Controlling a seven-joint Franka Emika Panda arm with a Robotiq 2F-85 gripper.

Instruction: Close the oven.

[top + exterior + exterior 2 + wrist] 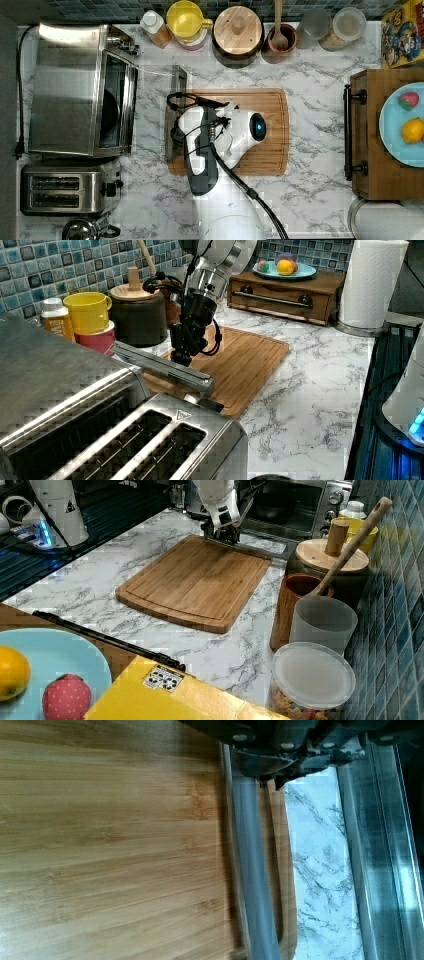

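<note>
Boxy stainless-steel toaster oven (pixel 67 87) sat at the top view's left on the marble counter (pixel 310 75), glass door folded down flat. Dark gripper (pixel 181 356) hung at the door's bar handle (pixel 252 885), over the wooden cutting board (pixel 195 580); finger state not discernible.

Steel oven (pixel 70 90) at top view's left, glass door open flat.

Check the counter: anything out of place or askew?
Only the oven door: it hangs fully open, flat over the cutting board's edge, end effector at its bar handle. No spills or damage visible.
</note>
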